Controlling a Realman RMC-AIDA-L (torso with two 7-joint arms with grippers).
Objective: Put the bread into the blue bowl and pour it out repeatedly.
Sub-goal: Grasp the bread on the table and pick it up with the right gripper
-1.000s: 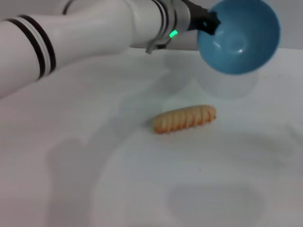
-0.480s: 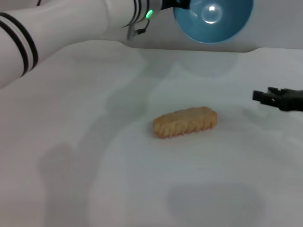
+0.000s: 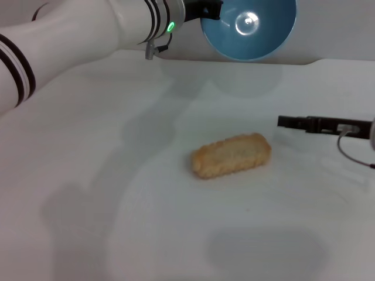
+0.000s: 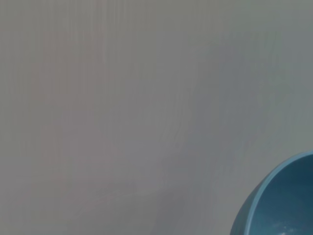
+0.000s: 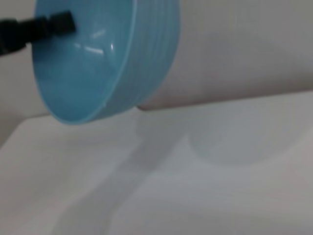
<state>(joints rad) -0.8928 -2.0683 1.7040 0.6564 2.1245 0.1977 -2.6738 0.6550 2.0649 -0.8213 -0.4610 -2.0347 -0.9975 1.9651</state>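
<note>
The bread [image 3: 231,155] lies on the white table [image 3: 88,193] near the middle, its plain tan side turned up and the ridged edge facing me. High above the table's far edge hangs the blue bowl [image 3: 249,29], tipped on its side with the hollow towards me and nothing inside. My left gripper [image 3: 210,12] is shut on its rim; the right wrist view shows a dark finger [image 5: 49,27] clamped on the bowl [image 5: 88,68]. A slice of the bowl [image 4: 283,200] shows in the left wrist view. My right gripper [image 3: 284,122] reaches in low from the right, apart from the bread.
A pale wall [image 3: 340,29] rises behind the table's far edge. A thin cable [image 3: 351,149] loops under my right arm at the right border. The left arm [image 3: 70,41] spans the upper left above the table.
The left arm has moved the bowl to the left, tipping it more. The bread has rolled from stripes up to tan side up. My right gripper has come in from the right.
</note>
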